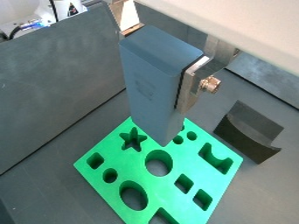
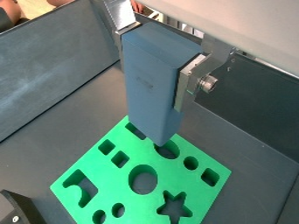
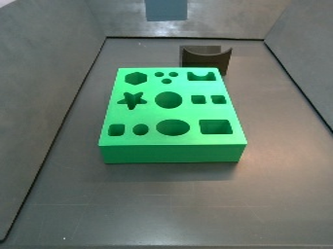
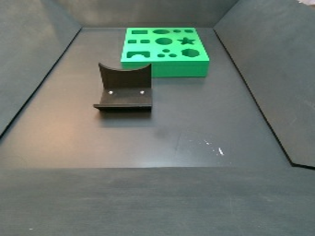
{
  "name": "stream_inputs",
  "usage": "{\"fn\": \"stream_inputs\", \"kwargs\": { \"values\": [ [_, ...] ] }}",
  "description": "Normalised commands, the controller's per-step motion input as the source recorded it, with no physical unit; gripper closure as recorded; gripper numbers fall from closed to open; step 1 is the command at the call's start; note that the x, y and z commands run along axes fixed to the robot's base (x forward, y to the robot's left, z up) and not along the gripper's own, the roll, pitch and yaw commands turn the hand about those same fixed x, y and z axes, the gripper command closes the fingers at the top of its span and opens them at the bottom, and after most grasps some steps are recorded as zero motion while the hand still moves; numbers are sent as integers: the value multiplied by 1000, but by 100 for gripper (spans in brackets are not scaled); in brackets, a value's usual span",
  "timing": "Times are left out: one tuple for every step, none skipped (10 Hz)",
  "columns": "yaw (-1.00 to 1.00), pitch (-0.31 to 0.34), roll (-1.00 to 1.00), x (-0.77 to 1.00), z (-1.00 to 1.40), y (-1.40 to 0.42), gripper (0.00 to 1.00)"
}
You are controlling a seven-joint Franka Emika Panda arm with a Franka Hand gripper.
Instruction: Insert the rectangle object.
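Now the hand, clamped on the block, carries it high over the board; next, I reckon, align with the rectangular hole and lower.

both wrist views look steeply down past the gripper onto the green board. both side views look down from opposite ends, sharing board and fixture.

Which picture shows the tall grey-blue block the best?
Both wrist views: the rectangle object fills them, held upright in the claw above the green board. A side view shows only its bottom end; the other side view misses it.
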Motion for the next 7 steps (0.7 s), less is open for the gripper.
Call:
{"fn": "stream_inputs", "kwargs": {
  "values": [
    [0, -86, -120, 1000, -986, -134, 100],
    [0, -86, -119, 1000, -980, -126, 100],
    [0, -84, -119, 1000, -980, -126, 100],
    [0, -84, -119, 1000, -980, -126, 100],
    [0, -86, -109, 1000, -957, -123, 100],
    [0, -91, -81, 1000, -903, -134, 100],
    [0, -96, -21, 1000, -774, -160, 100]
  ]
}}
